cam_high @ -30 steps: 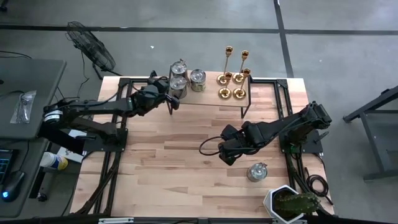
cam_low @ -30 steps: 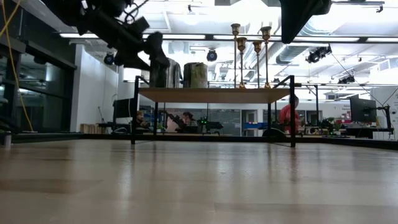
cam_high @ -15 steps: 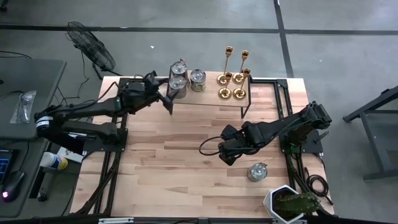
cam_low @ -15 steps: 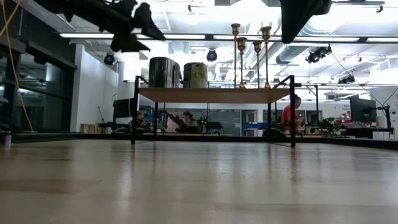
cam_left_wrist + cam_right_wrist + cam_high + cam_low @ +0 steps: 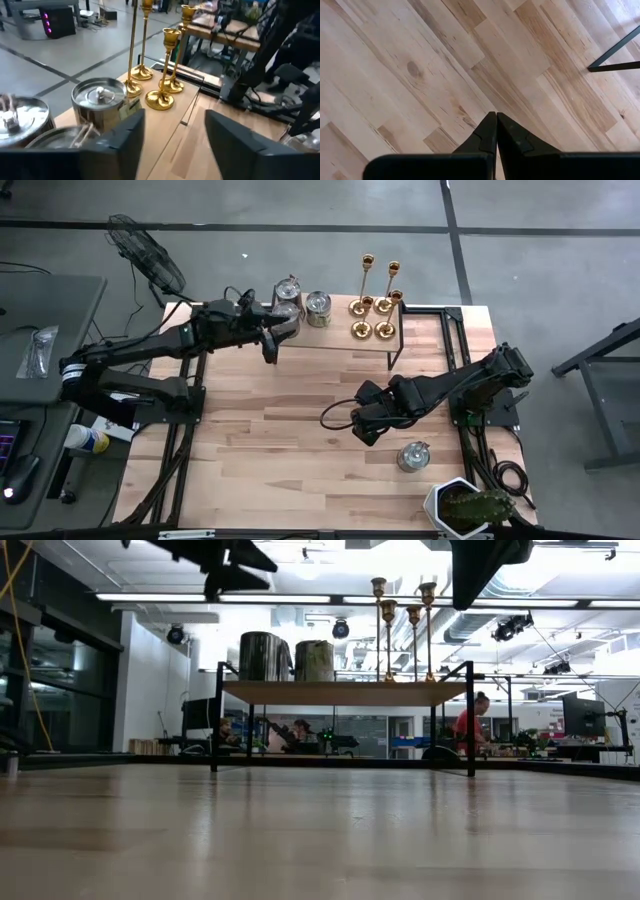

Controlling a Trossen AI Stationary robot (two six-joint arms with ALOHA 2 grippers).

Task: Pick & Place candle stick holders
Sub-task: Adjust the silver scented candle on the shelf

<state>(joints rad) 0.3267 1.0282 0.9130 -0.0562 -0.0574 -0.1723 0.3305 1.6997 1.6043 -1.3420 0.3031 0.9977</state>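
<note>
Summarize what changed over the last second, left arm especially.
The left gripper rose beside the silver jars, gripping nothing. The right gripper stayed shut above the table; jars and holders unmoved.

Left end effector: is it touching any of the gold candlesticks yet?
Apart. The left wrist view shows the left end effector empty, fingers spread, with bare shelf between it and the nearest candlestick.

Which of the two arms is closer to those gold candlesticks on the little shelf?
The left. Its gripper hovers by the silver jars, beside the candle stick holders on the shelf. The right gripper hangs over bare tabletop, away from the shelf.
</note>
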